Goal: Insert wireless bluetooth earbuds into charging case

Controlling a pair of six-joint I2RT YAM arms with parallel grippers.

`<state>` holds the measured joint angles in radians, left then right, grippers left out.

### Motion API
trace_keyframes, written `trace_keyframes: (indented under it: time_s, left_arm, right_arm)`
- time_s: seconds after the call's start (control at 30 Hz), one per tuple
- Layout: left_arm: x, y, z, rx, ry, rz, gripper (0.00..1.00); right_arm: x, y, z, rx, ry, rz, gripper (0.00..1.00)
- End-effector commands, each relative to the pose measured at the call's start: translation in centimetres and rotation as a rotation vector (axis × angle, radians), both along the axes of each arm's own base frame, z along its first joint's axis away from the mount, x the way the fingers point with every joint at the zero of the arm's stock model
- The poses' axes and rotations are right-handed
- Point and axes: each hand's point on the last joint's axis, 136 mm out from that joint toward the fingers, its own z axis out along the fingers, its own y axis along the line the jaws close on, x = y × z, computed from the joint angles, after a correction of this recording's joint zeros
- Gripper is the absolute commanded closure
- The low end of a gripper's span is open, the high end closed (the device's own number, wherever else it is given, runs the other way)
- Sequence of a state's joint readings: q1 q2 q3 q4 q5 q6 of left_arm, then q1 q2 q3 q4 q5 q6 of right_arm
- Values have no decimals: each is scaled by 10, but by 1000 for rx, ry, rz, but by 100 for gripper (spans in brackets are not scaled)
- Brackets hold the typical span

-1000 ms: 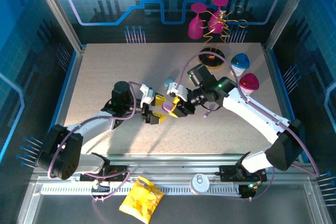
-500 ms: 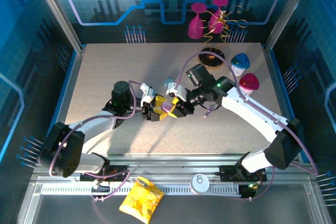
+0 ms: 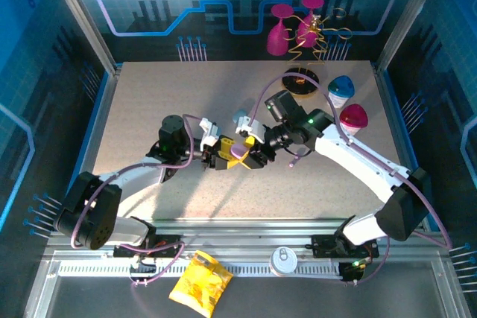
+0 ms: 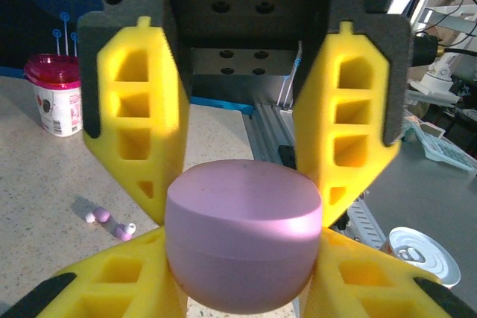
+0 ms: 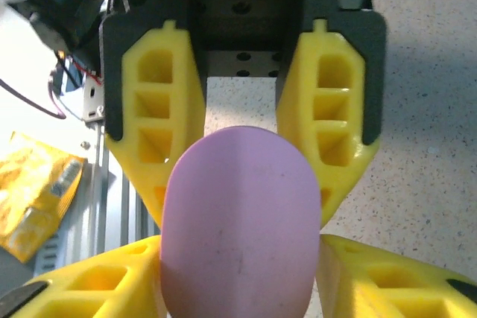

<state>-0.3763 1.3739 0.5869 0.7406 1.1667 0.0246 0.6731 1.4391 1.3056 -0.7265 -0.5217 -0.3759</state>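
1. The left gripper (image 3: 222, 157) is closed on the purple case (image 4: 242, 240). In its wrist view, both yellow fingers (image 4: 138, 132) press against the case's sides.
2. The right gripper (image 3: 251, 156) meets it from the opposite side at mid-table. The case sits between its fingers (image 5: 332, 139), whose tips reach the case's edges. I cannot tell whether they are gripping it or merely lie alongside.
3. In each wrist view, the other gripper's yellow fingers come in from the bottom, one on either side of the case, so the two pairs bracket it from opposite ends.
4. The case is shut, with the lid seam running around its middle.
5. Two tiny purple-and-white earbuds (image 4: 124, 231) lie on the table (image 3: 149, 109), outside the case. In the left wrist view they are to its left, apart from it and near each other.
6. Farther off on that side, a white tub with a pink lid (image 4: 52, 98) stands upright on the table.
7. In the top view, a blue-lidded tub (image 3: 343, 91) stands just beside the pink-lidded one, near the right wall.
8. A can (image 4: 421, 255) stands on the metal rail (image 3: 246, 232) at the near edge.
9. A yellow bag (image 5: 33, 184) lies beyond that rail, left of the can in the top view.
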Motion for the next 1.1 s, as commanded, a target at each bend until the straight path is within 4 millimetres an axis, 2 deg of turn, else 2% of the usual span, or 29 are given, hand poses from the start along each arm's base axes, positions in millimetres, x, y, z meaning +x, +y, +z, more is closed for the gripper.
trace_keyframes:
  time_s: [0.0, 0.13, 0.5, 0.77, 0.97, 1.07]
  left_arm:
    - [3, -3, 11, -30, -52, 0, 69]
    - [2, -3, 14, -47, -55, -5, 69]
    - [2, -3, 11, -49, -51, -15, 69]
    - [1, -3, 12, -51, -65, -14, 69]
    - [5, -2, 12, -58, -108, 26, 68]
    - [11, -2, 12, -58, -119, 68, 68]
  right_arm:
    - [6, -2, 18, 75, -33, -40, 42]
    - [14, -6, 19, 91, -32, -86, 38]
    - [33, -26, 27, 128, -52, -211, 37]
    - [37, -32, 32, 168, -47, -244, 37]
    - [52, -42, 43, 244, -73, -331, 21]
    - [40, -40, 55, 324, -64, -275, 13]
